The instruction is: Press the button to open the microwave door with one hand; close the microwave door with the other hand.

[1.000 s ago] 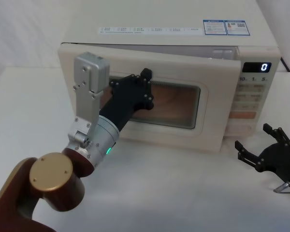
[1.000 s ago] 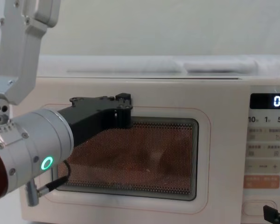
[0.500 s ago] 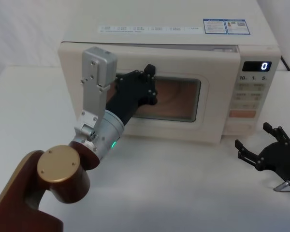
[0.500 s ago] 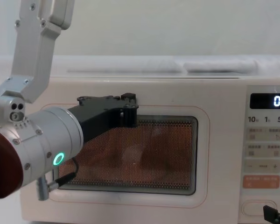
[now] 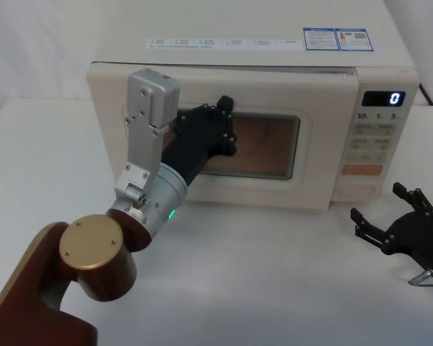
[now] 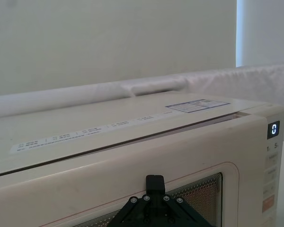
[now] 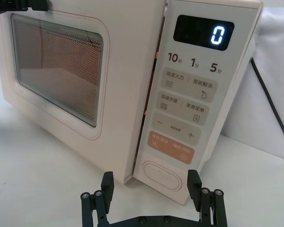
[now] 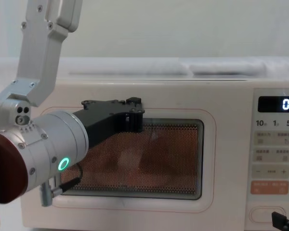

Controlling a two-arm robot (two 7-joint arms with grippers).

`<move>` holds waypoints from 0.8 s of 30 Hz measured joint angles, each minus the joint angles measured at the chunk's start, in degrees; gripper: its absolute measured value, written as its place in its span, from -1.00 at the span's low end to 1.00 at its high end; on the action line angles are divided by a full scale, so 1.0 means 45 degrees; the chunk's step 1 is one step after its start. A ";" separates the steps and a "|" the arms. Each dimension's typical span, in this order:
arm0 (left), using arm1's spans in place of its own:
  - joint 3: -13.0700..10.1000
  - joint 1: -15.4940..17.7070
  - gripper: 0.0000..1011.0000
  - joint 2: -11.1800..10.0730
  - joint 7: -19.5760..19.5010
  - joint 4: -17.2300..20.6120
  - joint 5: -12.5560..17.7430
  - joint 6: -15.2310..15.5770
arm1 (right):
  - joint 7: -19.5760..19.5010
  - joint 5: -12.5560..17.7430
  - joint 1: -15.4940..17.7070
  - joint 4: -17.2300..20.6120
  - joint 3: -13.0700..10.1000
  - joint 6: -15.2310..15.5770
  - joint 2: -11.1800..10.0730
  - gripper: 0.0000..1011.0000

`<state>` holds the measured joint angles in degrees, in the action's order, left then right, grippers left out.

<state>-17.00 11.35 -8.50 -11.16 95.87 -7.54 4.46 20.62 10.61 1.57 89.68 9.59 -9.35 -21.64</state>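
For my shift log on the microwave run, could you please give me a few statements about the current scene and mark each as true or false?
1. The left hand is against the microwave door, at the upper part of its window. True.
2. The microwave door stands wide open. False: in the head view it lies about flush with the front, though the left wrist view shows a thin gap along its top edge.
3. The right hand is pressing the button. False: it sits open on the table, short of the panel.
4. The display reads 0. True.
5. The orange key lies below the button. False: it lies above it.
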 joint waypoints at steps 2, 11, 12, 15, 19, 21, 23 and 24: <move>0.0027 0.0026 -1.00 0.0016 0.0018 -0.0033 0.0029 0.0020 | 0.0000 0.0000 0.0000 0.0000 0.0000 0.0000 0.0000 0.98; 0.0098 0.0209 -1.00 0.0071 0.0018 -0.0187 0.0123 0.0094 | 0.0000 0.0000 0.0000 0.0000 0.0000 0.0000 0.0001 0.98; 0.0110 0.0248 -1.00 0.0083 0.0017 -0.0216 0.0132 0.0103 | 0.0000 0.0000 0.0000 0.0000 0.0000 0.0000 0.0001 0.98; 0.0138 0.0305 -1.00 0.0103 0.0016 -0.0268 0.0141 0.0111 | 0.0001 0.0000 0.0000 0.0000 0.0000 0.0000 0.0001 0.98; 0.0158 0.0350 -1.00 0.0134 0.0009 -0.0326 0.0143 0.0101 | 0.0000 0.0000 0.0000 0.0001 0.0000 -0.0001 0.0000 0.98; 0.0177 0.0370 -1.00 0.0153 -0.0006 -0.0364 0.0139 0.0083 | 0.0000 0.0000 -0.0001 0.0000 0.0000 0.0000 0.0001 0.98; 0.0192 0.0378 -1.00 0.0167 -0.0013 -0.0389 0.0127 0.0065 | 0.0000 0.0000 -0.0001 0.0000 0.0000 0.0000 0.0000 0.98; 0.0197 0.0380 -1.00 0.0172 -0.0016 -0.0395 0.0121 0.0057 | 0.0000 -0.0001 0.0000 0.0000 0.0000 -0.0001 0.0001 0.98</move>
<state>-16.11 13.06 -7.73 -11.23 94.09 -6.99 4.71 20.62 10.60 1.57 89.68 9.59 -9.36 -21.63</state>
